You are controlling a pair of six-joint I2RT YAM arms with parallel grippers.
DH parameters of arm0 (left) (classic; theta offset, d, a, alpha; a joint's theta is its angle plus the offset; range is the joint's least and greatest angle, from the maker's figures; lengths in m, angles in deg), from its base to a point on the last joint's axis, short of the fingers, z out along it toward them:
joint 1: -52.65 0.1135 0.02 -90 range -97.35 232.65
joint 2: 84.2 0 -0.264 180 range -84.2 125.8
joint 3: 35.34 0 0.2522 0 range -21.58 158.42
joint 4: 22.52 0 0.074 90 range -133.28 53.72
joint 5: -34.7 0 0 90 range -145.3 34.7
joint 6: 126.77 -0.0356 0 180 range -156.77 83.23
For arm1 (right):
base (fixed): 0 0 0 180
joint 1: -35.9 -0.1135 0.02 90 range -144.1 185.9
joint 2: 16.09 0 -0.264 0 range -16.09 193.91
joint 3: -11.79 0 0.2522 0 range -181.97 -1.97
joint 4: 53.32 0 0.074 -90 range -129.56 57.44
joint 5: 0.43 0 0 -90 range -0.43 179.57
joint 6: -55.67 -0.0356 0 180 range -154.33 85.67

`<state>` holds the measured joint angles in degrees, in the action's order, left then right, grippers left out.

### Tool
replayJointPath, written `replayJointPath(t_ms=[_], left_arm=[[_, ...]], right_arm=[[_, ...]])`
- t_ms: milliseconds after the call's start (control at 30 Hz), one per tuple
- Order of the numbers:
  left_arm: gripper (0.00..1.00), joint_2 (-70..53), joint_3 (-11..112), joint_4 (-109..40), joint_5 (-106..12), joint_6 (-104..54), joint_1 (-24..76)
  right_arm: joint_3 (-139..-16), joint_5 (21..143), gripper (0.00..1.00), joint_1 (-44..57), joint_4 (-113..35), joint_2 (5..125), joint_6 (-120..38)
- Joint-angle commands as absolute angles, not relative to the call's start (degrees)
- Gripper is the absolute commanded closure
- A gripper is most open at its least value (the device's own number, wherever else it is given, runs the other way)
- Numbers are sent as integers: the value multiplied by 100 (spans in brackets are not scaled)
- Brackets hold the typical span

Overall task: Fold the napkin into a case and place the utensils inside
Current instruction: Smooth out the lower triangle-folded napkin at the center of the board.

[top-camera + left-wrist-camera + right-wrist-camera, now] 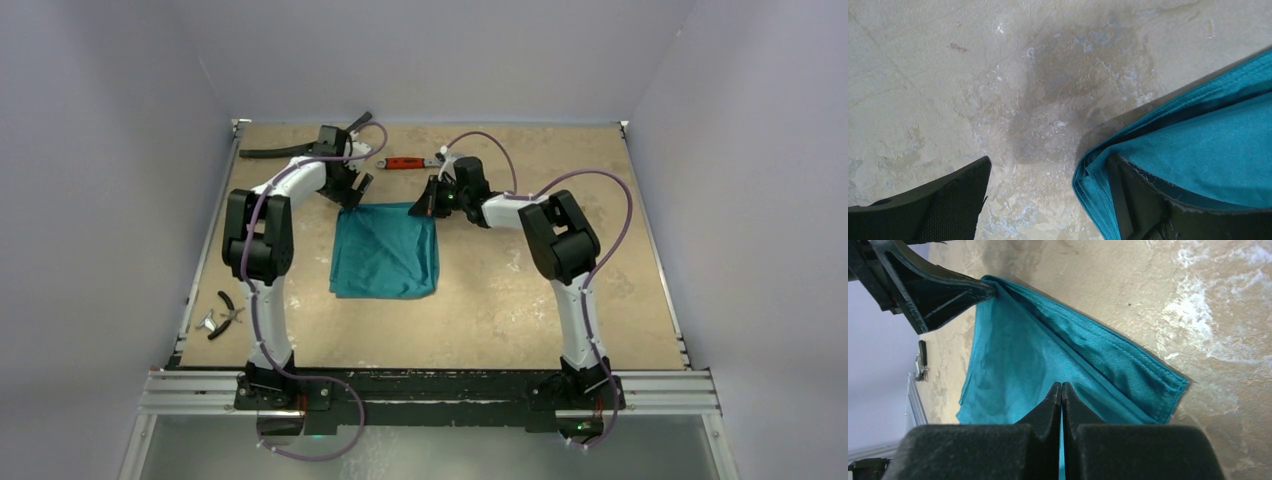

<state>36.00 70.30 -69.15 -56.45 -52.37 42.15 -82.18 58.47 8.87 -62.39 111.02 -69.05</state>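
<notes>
Napkin (385, 255), folded near-square (long axis unclear), mostly flat

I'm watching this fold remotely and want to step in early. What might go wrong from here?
1. The left gripper stands open at the napkin's far-left corner, one finger against the stacked layers, the other over bare table; closing may catch only some layers.
2. The right gripper is shut on the far-right corner; if it pulls alone, the fold may skew or open.

napkin (385, 252) left of table's centre, wrench (405, 162) behind it, pliers (228, 312) far left
</notes>
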Motion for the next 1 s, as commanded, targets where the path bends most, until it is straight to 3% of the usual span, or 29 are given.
replayJointPath(t_ms=[0, 300, 500, 967], left_arm=[[17, 3572, 7036, -6494, -5980, -5233, 4252], [25, 3348, 6846, -6399, -6265, -5471, 4263], [25, 3020, 6807, -6600, -5766, -5493, 4258], [26, 3036, 6694, -6688, -5893, -5904, 4515]], right_arm=[[-8418, 5698, 100, 907, -6469, 11256, -6954], [-8254, 5786, 100, 997, -6531, 11477, -6922], [-8096, 5897, 100, 1049, -6517, 11500, -6877], [-7821, 5911, 100, 1089, -6467, 11463, -6667]])
